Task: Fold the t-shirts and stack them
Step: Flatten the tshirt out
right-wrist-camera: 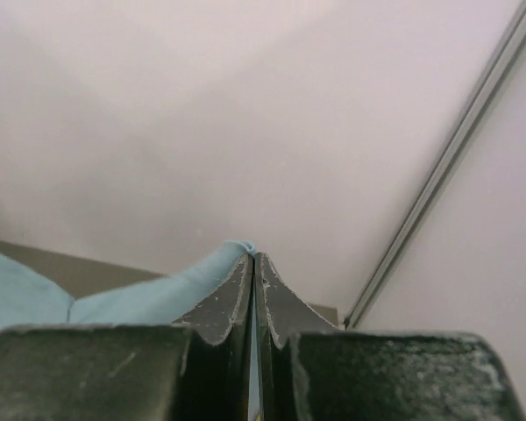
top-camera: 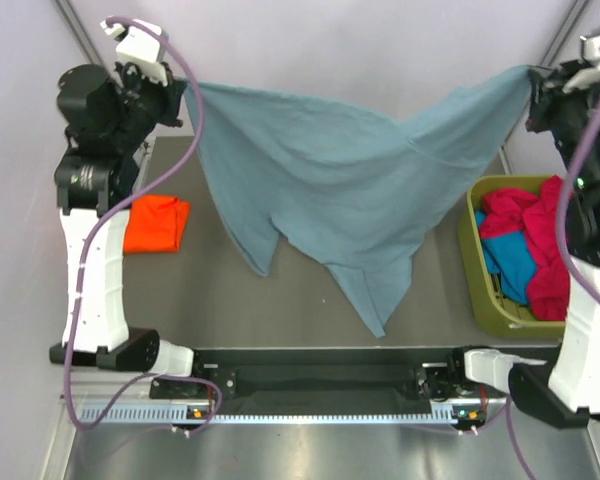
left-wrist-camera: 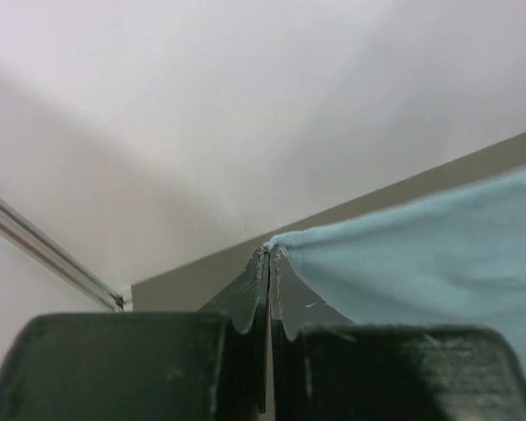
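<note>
A dusty grey-blue t-shirt [top-camera: 330, 170] hangs spread in the air between my two arms, its lower edges drooping toward the table. My left gripper [top-camera: 183, 88] is shut on its left corner, and the cloth [left-wrist-camera: 421, 254] runs off to the right of the pinched fingertips [left-wrist-camera: 270, 254]. My right gripper [top-camera: 530, 75] is shut on the other corner, where the cloth [right-wrist-camera: 140, 298] trails left from the fingertips [right-wrist-camera: 252, 256]. A folded orange-red t-shirt [top-camera: 157, 222] lies at the table's left. Crimson-pink [top-camera: 540, 235] and teal [top-camera: 510, 262] t-shirts lie crumpled in the bin.
The olive-green bin [top-camera: 485, 300] stands at the table's right edge, beside my right arm. The dark table surface [top-camera: 230, 310] shows beneath the hanging shirt. Pale walls close in behind and at both sides.
</note>
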